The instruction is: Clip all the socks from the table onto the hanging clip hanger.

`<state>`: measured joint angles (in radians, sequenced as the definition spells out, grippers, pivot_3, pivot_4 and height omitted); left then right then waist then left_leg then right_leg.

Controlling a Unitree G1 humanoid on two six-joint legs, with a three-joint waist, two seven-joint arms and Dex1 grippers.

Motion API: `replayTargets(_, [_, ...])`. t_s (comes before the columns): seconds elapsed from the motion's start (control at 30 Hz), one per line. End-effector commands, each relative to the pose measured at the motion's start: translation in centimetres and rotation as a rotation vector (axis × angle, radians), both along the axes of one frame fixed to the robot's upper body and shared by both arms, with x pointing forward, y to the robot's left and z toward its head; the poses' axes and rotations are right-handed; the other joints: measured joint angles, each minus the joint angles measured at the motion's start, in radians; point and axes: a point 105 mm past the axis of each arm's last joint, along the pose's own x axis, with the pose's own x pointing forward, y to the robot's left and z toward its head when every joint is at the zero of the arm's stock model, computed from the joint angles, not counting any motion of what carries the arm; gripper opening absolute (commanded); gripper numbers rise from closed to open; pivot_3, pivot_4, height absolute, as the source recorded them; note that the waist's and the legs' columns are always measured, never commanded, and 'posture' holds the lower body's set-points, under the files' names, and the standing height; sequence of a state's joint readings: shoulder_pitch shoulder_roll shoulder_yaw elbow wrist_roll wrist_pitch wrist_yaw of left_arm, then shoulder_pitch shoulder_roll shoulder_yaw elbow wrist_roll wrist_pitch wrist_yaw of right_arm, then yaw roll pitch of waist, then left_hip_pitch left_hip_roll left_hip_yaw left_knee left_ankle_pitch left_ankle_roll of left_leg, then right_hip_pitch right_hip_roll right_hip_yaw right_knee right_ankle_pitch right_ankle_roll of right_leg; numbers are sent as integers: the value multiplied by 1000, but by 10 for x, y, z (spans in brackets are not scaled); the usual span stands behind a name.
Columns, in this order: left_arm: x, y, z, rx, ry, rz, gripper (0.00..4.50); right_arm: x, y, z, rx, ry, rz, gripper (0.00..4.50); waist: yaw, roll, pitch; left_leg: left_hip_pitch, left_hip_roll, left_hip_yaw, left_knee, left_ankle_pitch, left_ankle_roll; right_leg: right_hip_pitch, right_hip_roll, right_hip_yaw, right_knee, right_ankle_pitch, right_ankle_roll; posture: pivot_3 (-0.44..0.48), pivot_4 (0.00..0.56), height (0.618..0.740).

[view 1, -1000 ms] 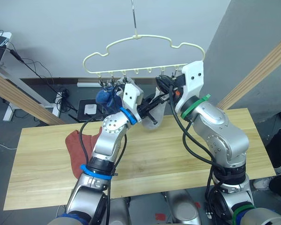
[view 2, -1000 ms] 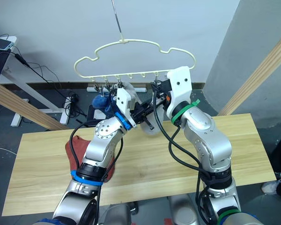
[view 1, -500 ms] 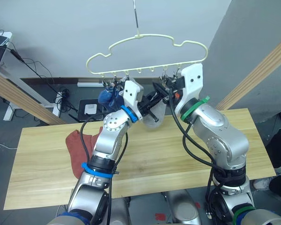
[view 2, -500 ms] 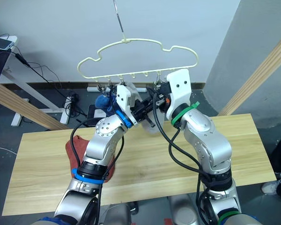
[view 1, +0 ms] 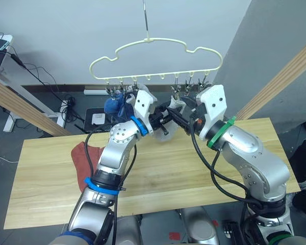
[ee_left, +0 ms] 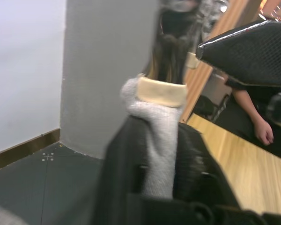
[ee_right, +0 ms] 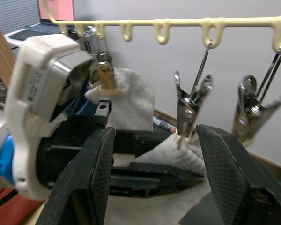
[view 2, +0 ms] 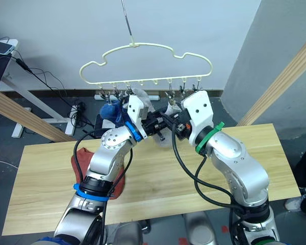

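Since a second ago the right gripper [ee_right: 152, 154] has opened and moved back a little from the clips, staying at about the same height; the clip hanger [view 1: 155, 42] has swung slightly back toward the robot's left.

The right gripper's jaws stand wide apart, with nothing between them except open air in front of a metal clip [ee_right: 189, 110] that bites the edge of a light grey sock [ee_right: 171, 152]. The left gripper [ee_left: 159, 154] is opening around the same grey knit, its black fingers [ee_left: 124, 159] coming apart on either side of the fabric just under a pale clip tip. A second grey sock [ee_right: 131, 101] hangs from a neighbouring clip behind the left wrist housing, and a blue sock [view 1: 115, 104] hangs from the clips at the hanger's left end.

On the table [view 1: 51, 194] a rust-red sock [view 1: 84, 158] lies near the left edge, partly behind the left arm. No writing or label can be read on any part.

Both grippers meet over the far edge of the table, near its middle. The near half of the tabletop and its right end lie bare, with room beyond both arms. Two slanted wooden beams [view 1: 278, 79] flank the scene, well apart from the hanger.
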<state>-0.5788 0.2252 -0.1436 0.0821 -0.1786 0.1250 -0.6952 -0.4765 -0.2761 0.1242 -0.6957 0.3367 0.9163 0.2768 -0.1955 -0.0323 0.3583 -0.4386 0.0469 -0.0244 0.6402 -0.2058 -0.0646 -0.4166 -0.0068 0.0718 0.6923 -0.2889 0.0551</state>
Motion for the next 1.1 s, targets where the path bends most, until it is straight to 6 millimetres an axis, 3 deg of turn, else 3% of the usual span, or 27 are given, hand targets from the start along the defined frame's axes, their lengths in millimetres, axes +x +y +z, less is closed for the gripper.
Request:
replayTargets(0.03, [-12,2,1,60,-19,-78,2554,-13,-2,7,-9,-53,2,2879,0,0,0,0,0,0,0,0,0,0,0,0,0,0,0,-324,345,732])
replayTargets(0.1, [-16,9,4,65,2,-123,3214,-11,-7,8,7,-62,-43,2879,-1,0,0,0,0,0,-1,0,0,0,0,0,0,-1,2,-324,345,732])
replayTargets(0.4, [-38,36,24,162,-2,-290,3214,10,-23,10,28,-92,-190,2879,1,0,0,0,1,0,-1,0,0,-1,0,0,-1,-2,4,-309,342,732])
replayTargets(0.53, [-48,42,32,182,10,-315,3237,16,-23,11,54,-86,-207,1963,2,0,0,0,1,0,-2,0,0,-1,0,0,-2,-2,4,-300,341,732])
replayTargets(1.1, [-52,37,42,183,10,-307,3237,36,-16,27,108,-137,-224,1963,3,0,0,-2,1,0,-4,0,0,-3,0,0,-3,0,0,-287,329,732])
